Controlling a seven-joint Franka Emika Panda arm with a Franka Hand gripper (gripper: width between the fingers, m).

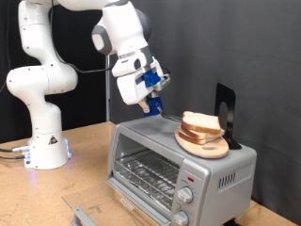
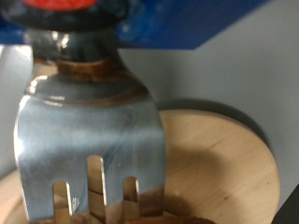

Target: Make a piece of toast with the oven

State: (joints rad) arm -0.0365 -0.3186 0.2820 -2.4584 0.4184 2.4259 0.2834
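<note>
A robot lab: a white arm [image 1: 47,80] bolted to a plywood counter [image 1: 85,155], black backdrop behind, an oven [image 1: 179,165] as prop.

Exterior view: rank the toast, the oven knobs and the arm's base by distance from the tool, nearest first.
1. Toast, on the plate atop the oven, just right of the tool.
2. Knobs, lower right on the oven's front.
3. Base, far left.

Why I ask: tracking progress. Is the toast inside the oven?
No, the piece of toast lies on the wooden plate atop the oven, not inside.
</note>
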